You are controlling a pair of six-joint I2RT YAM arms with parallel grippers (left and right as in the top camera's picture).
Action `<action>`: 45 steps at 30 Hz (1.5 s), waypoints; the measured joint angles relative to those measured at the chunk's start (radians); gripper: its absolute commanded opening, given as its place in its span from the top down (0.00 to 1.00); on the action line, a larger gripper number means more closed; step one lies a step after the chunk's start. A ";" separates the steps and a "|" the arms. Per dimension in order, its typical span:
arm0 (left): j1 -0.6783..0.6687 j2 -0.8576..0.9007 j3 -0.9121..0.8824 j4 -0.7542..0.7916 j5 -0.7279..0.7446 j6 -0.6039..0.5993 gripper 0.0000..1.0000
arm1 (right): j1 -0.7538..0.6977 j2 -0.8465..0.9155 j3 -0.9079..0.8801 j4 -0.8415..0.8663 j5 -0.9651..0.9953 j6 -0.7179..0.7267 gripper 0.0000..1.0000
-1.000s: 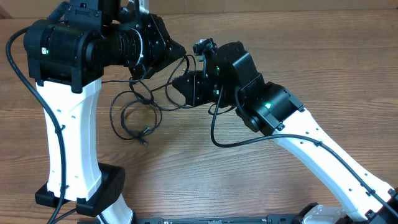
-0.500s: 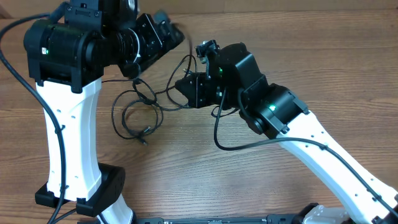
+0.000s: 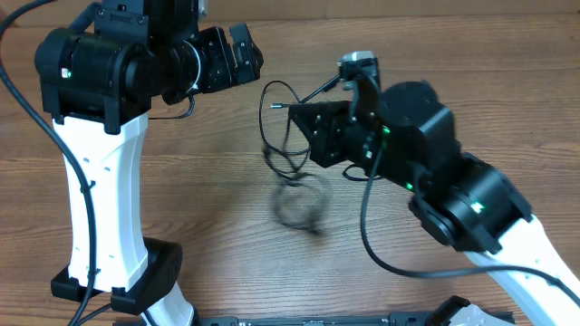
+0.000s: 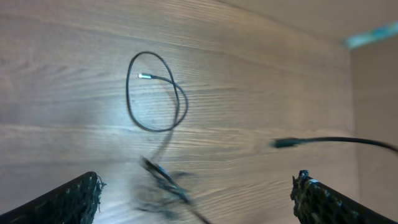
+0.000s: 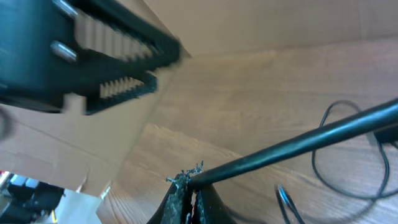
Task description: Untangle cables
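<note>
White links (image 3: 95,199); black joints (image 3: 91,68); green LEDs (image 3: 478,206); black wires (image 3: 362,228)

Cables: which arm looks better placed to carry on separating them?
Probably the right: the right hand is already shut on a cable, while the left hand is open, empty and away from it.

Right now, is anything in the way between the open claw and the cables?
Nothing visible. Only bare table lies between the open left gripper and the cables. The right gripper is shut on the cables.
</note>
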 measured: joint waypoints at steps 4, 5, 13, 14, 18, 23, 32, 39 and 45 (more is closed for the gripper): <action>-0.001 0.000 -0.045 0.000 0.027 0.103 0.00 | 0.000 -0.037 0.000 0.046 0.014 0.000 0.96; -0.003 0.000 -0.061 0.000 0.031 0.121 0.00 | 0.000 -0.043 0.000 0.056 0.016 0.000 0.96; -0.036 0.000 -0.246 0.003 0.045 0.175 0.00 | 0.000 -0.058 0.000 0.171 0.024 0.034 0.96; -0.040 0.000 -0.268 0.003 0.046 0.177 0.00 | 0.000 -0.058 0.000 0.186 0.026 0.039 0.96; -0.039 0.000 -0.349 0.019 0.048 0.178 0.00 | 0.000 -0.058 0.000 0.224 0.030 0.048 0.96; -0.033 0.000 -0.400 0.023 0.048 0.179 0.00 | 0.000 -0.058 0.000 0.217 0.036 0.052 0.94; -0.033 0.000 -0.407 0.027 0.029 0.181 0.00 | 0.000 -0.059 0.005 -0.126 0.203 0.064 0.36; -0.043 0.000 -0.432 0.008 0.000 0.181 0.00 | -0.001 0.032 0.007 -0.414 0.302 0.071 0.00; -0.097 0.000 -0.543 0.011 -0.026 0.201 0.00 | -0.001 0.209 0.007 -0.499 0.312 0.086 0.00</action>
